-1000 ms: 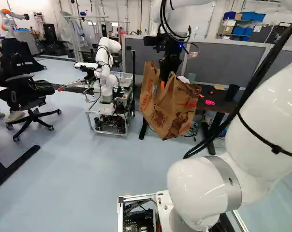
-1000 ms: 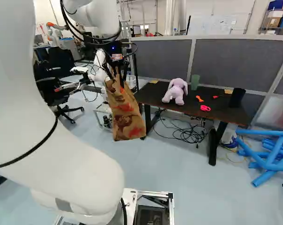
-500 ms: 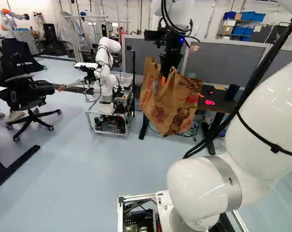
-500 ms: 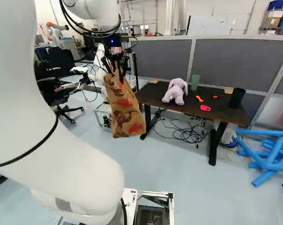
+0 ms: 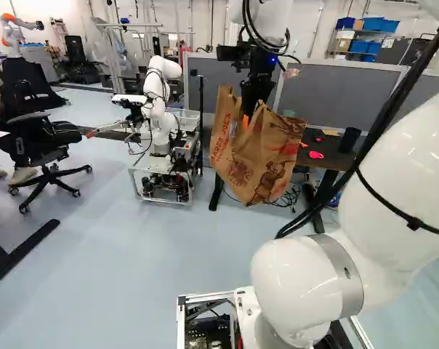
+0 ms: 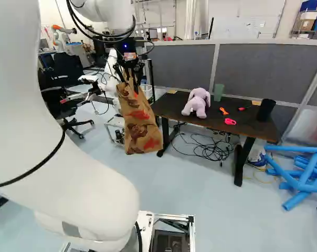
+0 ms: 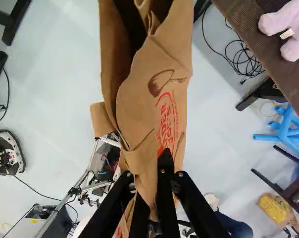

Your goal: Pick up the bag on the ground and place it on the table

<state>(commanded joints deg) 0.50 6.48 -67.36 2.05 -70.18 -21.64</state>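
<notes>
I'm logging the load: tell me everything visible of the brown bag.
The bag looks like creased brown paper with red and dark print, its mouth gaping. The end effector is shut on its upper part, so it hangs above the floor, slanted, left of the table in the right base view. Contents can't be seen.

1. I had passing room above the near edge of the table (image 6: 247, 125).
2. On the table, a plush toy (image 6: 197, 103), green cup (image 6: 218, 92) and black cup (image 6: 265, 109) rose in my way.
3. A grey partition (image 6: 274, 71) blocked me behind it.
4. Another robot (image 5: 159, 113) stood left of it; blue tubes (image 6: 304, 186) lay right.
</notes>
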